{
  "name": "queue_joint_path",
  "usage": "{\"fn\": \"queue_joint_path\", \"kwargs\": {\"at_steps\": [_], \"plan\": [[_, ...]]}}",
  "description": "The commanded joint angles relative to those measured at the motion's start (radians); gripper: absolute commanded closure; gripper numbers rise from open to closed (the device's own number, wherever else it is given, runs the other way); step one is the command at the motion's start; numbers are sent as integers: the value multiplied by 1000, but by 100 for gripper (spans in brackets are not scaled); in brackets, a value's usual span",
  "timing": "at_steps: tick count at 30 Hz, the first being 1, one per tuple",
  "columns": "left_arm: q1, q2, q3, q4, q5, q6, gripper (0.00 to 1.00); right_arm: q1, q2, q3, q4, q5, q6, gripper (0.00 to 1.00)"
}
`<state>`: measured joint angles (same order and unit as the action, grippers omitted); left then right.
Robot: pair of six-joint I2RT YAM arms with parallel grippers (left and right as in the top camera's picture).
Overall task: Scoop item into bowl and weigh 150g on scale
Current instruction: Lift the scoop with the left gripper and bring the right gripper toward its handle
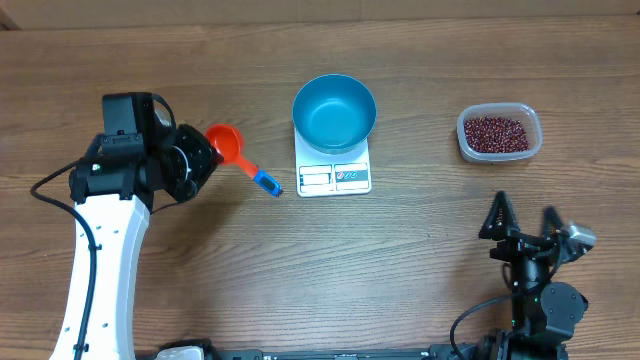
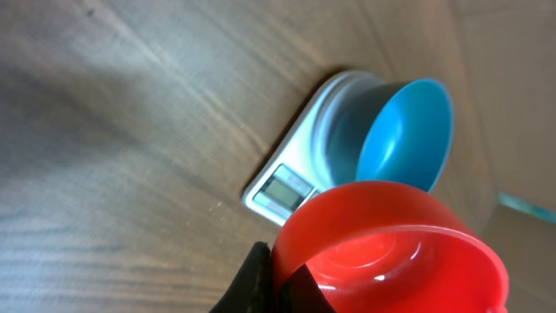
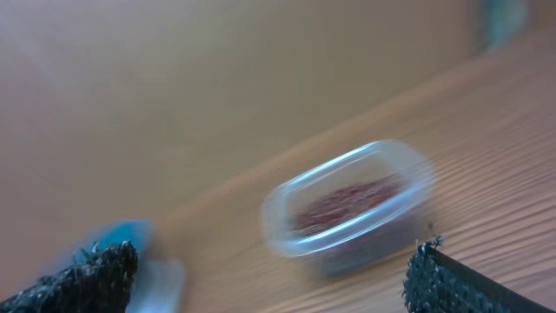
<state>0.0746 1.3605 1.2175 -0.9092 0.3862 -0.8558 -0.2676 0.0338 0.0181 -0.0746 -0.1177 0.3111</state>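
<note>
Now, beans are found in the tub well right of the scale (bowl sat on it), whereas the scoop is clamped by the L gripper left of the scale, w/ the R gripper, splayed & empty, judged nearer the tub.

Left arm: long white link, with a black boxy wrist housing at its end.
Cables: thin and black, one looped beside each arm.
Right arm: all black, with a rounded joint.
Right gripper: two black pointed fingers with rough, grainy pads; a small grey camera block sits beside them.
</note>
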Motion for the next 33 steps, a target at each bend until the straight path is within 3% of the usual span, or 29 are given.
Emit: {"fn": "queue_joint_path", "kwargs": {"at_steps": [1, 4, 8, 11, 14, 18, 25, 33], "plan": [[3, -9, 11, -62, 20, 37, 96, 5, 2, -10, 20, -463, 582, 0], [3, -9, 11, -89, 40, 37, 96, 5, 2, -10, 20, -603, 635, 0], [2, -9, 11, -91, 98, 49, 96, 5, 2, -10, 31, -607, 737, 0], [2, -9, 11, -93, 118, 48, 96, 5, 2, -10, 28, -607, 680, 0], [-3, -9, 11, -98, 120, 49, 96, 5, 2, -6, 95, -650, 500, 0], [-5, -9, 11, -120, 121, 64, 96, 5, 2, 53, 77, -648, 438, 0], [-25, -9, 11, -137, 136, 75, 96, 5, 109, 275, -137, -644, 369, 0], [-26, -9, 11, -180, 135, 74, 96, 5, 417, 596, -551, -655, 197, 3]]}}
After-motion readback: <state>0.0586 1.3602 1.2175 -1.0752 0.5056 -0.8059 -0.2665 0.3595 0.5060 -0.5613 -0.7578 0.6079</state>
